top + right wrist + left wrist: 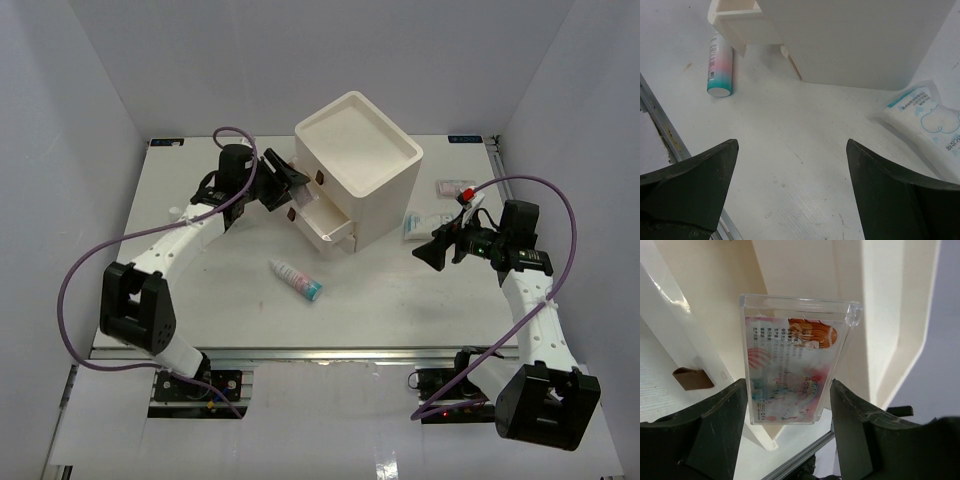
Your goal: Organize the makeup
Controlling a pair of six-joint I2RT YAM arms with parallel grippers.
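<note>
My left gripper (278,183) is shut on a flat clear case with pink print (792,365), one of the makeup items, and holds it up against the left front of the cream drawer box (355,165). The box's lower drawer (325,228) stands pulled out. A white tube with a teal cap (296,279) lies on the table in front of the box, also seen as the tube (720,65) in the right wrist view. My right gripper (436,251) hovers open and empty right of the box. A blue-print sachet (925,120) lies just beyond it.
The blue-print sachet (415,226) rests against the box's right side, and a pink-print sachet (455,188) lies further back right. A dark red knob (691,378) shows on the drawer front. The metal rail of the table's near edge (660,125) runs on the near side of my right gripper.
</note>
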